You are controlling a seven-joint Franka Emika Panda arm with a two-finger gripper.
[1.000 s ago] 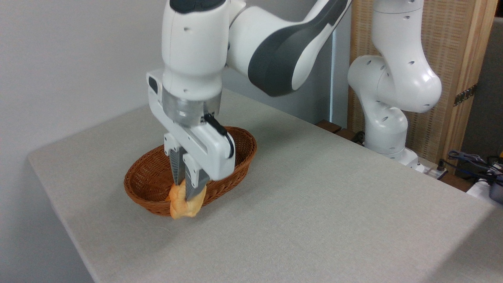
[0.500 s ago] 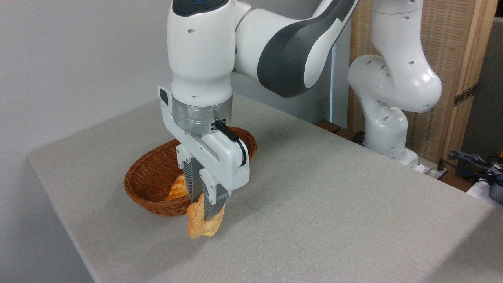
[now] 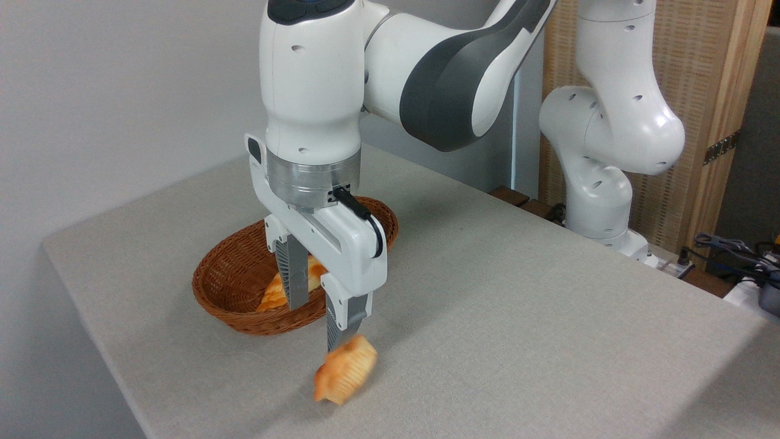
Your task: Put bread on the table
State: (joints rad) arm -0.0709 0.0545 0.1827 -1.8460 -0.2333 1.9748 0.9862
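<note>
The bread (image 3: 345, 369), a small golden-orange bun with fluted sides, shows blurred and tilted just below my right fingertip, at or just above the table (image 3: 518, 317) in front of the basket. My gripper (image 3: 317, 326) hangs above it, open, with nothing between its grey fingers (image 3: 295, 280). Its right finger stands in front of the basket's near rim. Whether the bun still touches the right fingertip, I cannot tell.
A brown oval wicker basket (image 3: 226, 286) sits behind the gripper and holds a longer braided golden loaf (image 3: 279, 291), partly hidden by the left finger. The arm's white base (image 3: 600, 201) stands at the table's far right edge. Cables lie at far right.
The fingers have spread apart and let the bun go. It has dropped down and to the right of where it was held. The arm itself has barely moved.
</note>
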